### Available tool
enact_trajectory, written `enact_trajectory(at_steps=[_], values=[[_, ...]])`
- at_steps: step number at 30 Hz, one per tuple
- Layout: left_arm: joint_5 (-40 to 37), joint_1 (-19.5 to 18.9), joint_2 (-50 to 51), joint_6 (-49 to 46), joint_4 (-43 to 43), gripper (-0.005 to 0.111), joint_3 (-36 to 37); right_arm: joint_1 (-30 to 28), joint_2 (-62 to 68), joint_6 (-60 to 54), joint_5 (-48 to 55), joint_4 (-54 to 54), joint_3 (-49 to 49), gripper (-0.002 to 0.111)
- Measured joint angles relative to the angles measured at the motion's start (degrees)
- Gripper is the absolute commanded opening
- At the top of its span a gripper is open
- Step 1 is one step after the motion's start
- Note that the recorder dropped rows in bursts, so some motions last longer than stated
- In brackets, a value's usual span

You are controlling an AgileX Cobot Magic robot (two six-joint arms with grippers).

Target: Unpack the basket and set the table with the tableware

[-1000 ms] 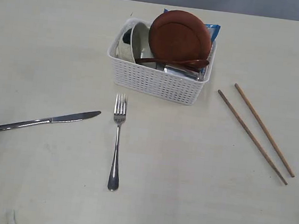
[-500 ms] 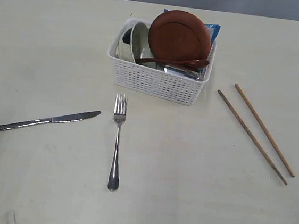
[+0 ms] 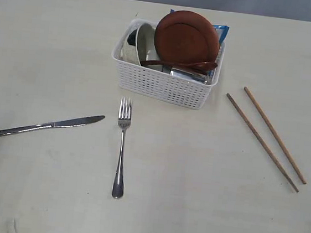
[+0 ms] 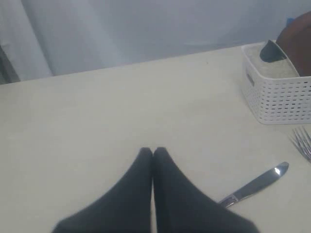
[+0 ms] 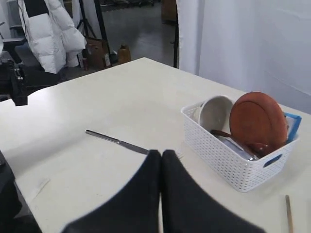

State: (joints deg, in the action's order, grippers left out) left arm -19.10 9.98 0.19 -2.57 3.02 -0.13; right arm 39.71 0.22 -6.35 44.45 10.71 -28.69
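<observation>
Your left hand and right hand hang closed on nothing over the tabletop, where fork, knife and chopsticks lie apart; beyond, the white basket holds bowl, tilted plate, spoon and blue bag

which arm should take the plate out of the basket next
Right, probably. The plate leans at the right end of the basket in the exterior view, that arm's side, and the right wrist view faces the basket while the left sees only a corner.
</observation>
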Motion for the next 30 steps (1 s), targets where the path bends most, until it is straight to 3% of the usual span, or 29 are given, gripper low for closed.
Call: enact_trajectory(at_steps=[6, 11, 14, 19, 23, 30], values=[[0.00, 0.00, 0.00, 0.00, 0.00, 0.000, 0.00, 0.00, 0.00, -1.22, -1.77, -3.75, 0.52, -0.001], [0.00, 0.00, 0.00, 0.00, 0.00, 0.000, 0.00, -1.71, 0.00, -1.46, -14.70, -6.11, 4.94, -0.001], [0.00, 0.00, 0.00, 0.00, 0.00, 0.000, 0.00, -9.64, 0.00, -1.46, -30.16, -6.53, 12.56, -0.001], [0.00, 0.00, 0.00, 0.00, 0.00, 0.000, 0.00, -24.43, 0.10, -1.46, -36.12, -6.98, 22.39, -0.001], [0.00, 0.00, 0.00, 0.00, 0.00, 0.000, 0.00, -29.57, 0.10, -1.46, -40.36, -7.19, 28.17, -0.001], [0.00, 0.00, 0.00, 0.00, 0.00, 0.000, 0.00, -37.50, 0.10, -2.24, -39.46, -7.92, 28.52, -0.001]])
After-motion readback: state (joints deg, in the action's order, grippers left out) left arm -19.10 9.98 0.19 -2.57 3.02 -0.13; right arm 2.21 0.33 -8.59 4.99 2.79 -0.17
